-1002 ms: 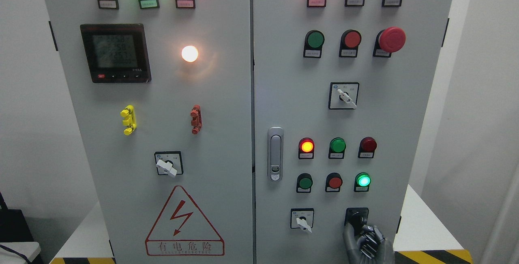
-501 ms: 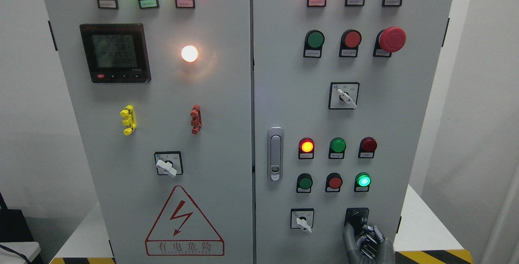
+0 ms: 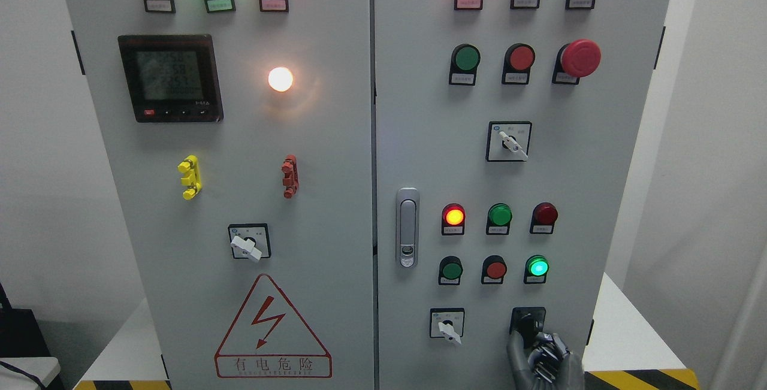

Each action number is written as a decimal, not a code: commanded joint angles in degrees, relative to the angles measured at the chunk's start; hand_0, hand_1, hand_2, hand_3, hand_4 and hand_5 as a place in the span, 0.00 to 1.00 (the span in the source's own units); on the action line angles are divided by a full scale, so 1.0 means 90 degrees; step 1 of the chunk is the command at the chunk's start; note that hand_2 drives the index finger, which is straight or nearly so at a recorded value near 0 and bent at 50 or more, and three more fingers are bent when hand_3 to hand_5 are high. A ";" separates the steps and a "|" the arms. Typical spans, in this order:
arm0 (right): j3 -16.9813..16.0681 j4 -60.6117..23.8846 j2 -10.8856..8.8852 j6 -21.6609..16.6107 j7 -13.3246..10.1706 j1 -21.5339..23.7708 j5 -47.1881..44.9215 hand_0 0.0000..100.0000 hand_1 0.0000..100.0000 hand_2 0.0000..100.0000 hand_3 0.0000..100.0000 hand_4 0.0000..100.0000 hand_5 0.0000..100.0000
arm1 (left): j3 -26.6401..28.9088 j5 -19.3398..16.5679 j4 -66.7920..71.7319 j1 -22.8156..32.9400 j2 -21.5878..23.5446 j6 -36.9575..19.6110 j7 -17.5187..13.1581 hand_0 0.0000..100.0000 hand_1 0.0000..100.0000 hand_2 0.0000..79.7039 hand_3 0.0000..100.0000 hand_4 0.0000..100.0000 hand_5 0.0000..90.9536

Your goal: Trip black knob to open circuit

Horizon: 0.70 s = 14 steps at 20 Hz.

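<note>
The black knob (image 3: 527,320) sits in a black square plate at the lower right of the right cabinet door (image 3: 419,138). My right hand (image 3: 535,349) comes up from the bottom edge just below it. Its grey thumb stands to the left of the knob's handle and its curled fingers (image 3: 548,355) press in from the right, so the hand is shut on the knob's lower part. The hand hides the knob's lower end. My left hand does not show.
A white selector switch (image 3: 447,325) is just left of the knob. A lit green lamp (image 3: 537,267), a red button (image 3: 495,269) and a green button (image 3: 450,269) sit above it. The door latch (image 3: 407,227) is at mid-height. A yellow-black striped edge (image 3: 641,378) lies at the lower right.
</note>
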 commanded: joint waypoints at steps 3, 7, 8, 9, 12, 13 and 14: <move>-0.0021 0.0000 -0.0013 -0.0005 -0.0010 0.0009 0.0195 0.63 0.78 0.64 0.95 0.93 0.97 | 0.0000 -0.0205 0.0000 -0.0049 0.0001 0.0000 -0.0005 0.12 0.39 0.00 0.00 0.00 0.00; -0.0031 0.0000 -0.0013 -0.0005 -0.0019 0.0009 0.0205 0.62 0.78 0.64 0.94 0.93 0.97 | 0.0000 -0.0215 0.0000 -0.0049 -0.0008 0.0000 -0.0005 0.12 0.39 0.00 0.00 0.00 0.00; -0.0031 0.0000 -0.0013 -0.0005 -0.0019 0.0009 0.0205 0.62 0.78 0.64 0.94 0.93 0.97 | 0.0000 -0.0215 0.0000 -0.0049 0.0001 0.0000 -0.0005 0.12 0.39 0.00 0.00 0.00 0.00; -0.0031 0.0000 -0.0013 -0.0005 -0.0019 0.0009 0.0205 0.62 0.78 0.64 0.94 0.93 0.97 | 0.0000 -0.0215 0.0000 -0.0049 0.0001 0.0000 -0.0005 0.12 0.39 0.00 0.00 0.00 0.00; -0.0031 0.0000 -0.0013 -0.0005 -0.0019 0.0009 0.0205 0.62 0.78 0.64 0.94 0.92 0.97 | 0.0000 -0.0205 0.0000 -0.0049 0.0001 0.0000 -0.0005 0.12 0.39 0.00 0.00 0.00 0.00; -0.0031 0.0000 -0.0013 -0.0005 -0.0019 0.0009 0.0205 0.62 0.78 0.64 0.94 0.92 0.97 | 0.0000 -0.0215 0.0000 -0.0049 0.0001 0.0000 -0.0005 0.12 0.39 0.00 0.00 0.00 0.00; -0.0021 0.0000 -0.0013 -0.0005 -0.0019 0.0009 0.0205 0.62 0.78 0.64 0.94 0.92 0.97 | 0.0000 -0.0205 0.0000 -0.0049 0.0001 0.0000 -0.0005 0.12 0.39 0.00 0.00 0.00 0.00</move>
